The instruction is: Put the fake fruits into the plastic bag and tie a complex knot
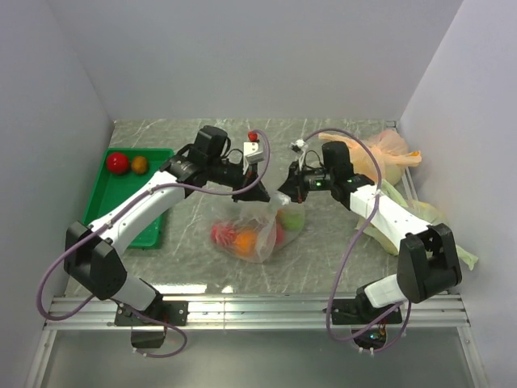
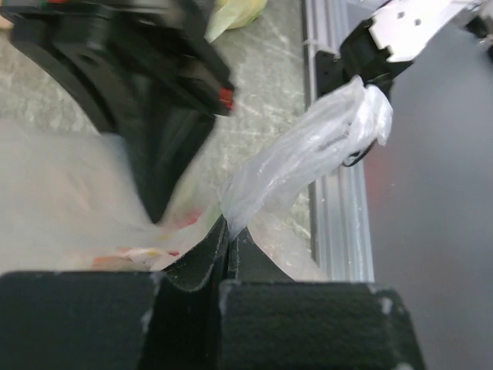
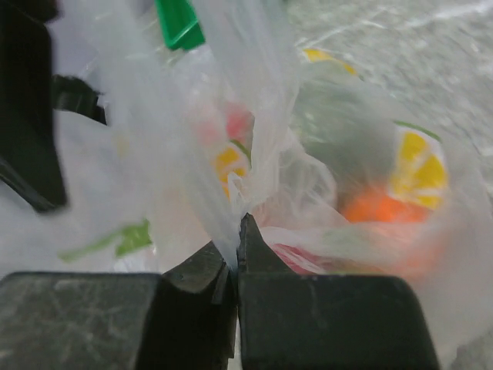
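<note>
The left jaws are shut tight on a twisted strip of the plastic bag point(image 2: 308, 154), and the right jaws pinch another fold of it. Below and between them the bag rests on the desk point(image 1: 323, 267) holding the fake fruits point(image 1: 245, 239), perhaps four. Far left of the left jaws, a green tray point(image 1: 109, 190) holds a red ball point(image 1: 118, 162) and an orange ball point(image 1: 140, 165).

Bright even overhead light, blurred wrist views

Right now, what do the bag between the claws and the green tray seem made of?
The plastic bag: thin clear film, crinkled and shiny, fruits showing through. The green tray: probably rigid plastic, smooth and evenly coloured, with a raised rim.
</note>
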Controlling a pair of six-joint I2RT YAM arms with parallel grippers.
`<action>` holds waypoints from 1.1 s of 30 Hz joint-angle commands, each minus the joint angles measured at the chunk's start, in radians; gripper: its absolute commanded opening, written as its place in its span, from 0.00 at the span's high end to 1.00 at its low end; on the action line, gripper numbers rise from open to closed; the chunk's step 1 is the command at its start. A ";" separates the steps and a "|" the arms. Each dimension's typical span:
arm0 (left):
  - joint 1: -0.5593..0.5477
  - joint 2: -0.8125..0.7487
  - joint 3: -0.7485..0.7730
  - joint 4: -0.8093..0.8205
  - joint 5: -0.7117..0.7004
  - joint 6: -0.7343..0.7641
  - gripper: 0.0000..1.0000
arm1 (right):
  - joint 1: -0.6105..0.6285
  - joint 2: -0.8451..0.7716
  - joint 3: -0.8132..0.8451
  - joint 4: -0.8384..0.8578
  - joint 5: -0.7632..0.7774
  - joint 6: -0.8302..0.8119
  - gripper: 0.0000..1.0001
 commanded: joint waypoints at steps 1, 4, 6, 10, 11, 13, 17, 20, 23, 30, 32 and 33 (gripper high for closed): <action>0.001 0.024 0.032 -0.019 -0.040 0.037 0.99 | 0.051 0.003 0.067 -0.064 -0.003 -0.094 1.00; 0.007 0.043 0.017 0.033 -0.101 -0.027 1.00 | 0.066 -0.003 0.070 -0.153 -0.039 -0.175 1.00; 0.033 0.049 -0.004 0.074 -0.082 -0.102 0.99 | 0.071 0.002 0.071 -0.225 -0.060 -0.255 0.99; 0.056 0.049 -0.037 0.136 -0.032 -0.147 0.99 | 0.068 -0.006 0.048 -0.256 -0.088 -0.316 0.80; 0.056 0.048 -0.046 0.149 -0.032 -0.147 1.00 | 0.068 -0.012 0.039 -0.256 -0.094 -0.338 0.76; 0.059 0.041 -0.055 0.160 -0.041 -0.145 0.99 | 0.066 -0.015 0.036 -0.264 -0.111 -0.353 0.65; 0.056 0.041 -0.055 0.156 -0.063 -0.130 0.99 | 0.066 0.005 0.067 -0.259 -0.126 -0.324 0.50; 0.054 0.035 -0.061 0.168 -0.071 -0.130 0.99 | 0.068 0.035 0.093 -0.225 -0.143 -0.255 0.42; 0.036 0.035 -0.061 0.183 -0.081 -0.128 1.00 | 0.072 0.067 0.119 -0.209 -0.146 -0.203 0.37; -0.009 0.040 -0.055 0.171 -0.114 -0.098 1.00 | 0.078 0.106 0.146 -0.167 -0.155 -0.140 0.44; -0.009 0.037 -0.057 0.162 -0.118 -0.101 0.99 | 0.077 0.110 0.149 -0.172 -0.157 -0.157 0.57; -0.009 0.031 -0.057 0.160 -0.123 -0.105 1.00 | 0.077 0.114 0.151 -0.187 -0.152 -0.166 0.67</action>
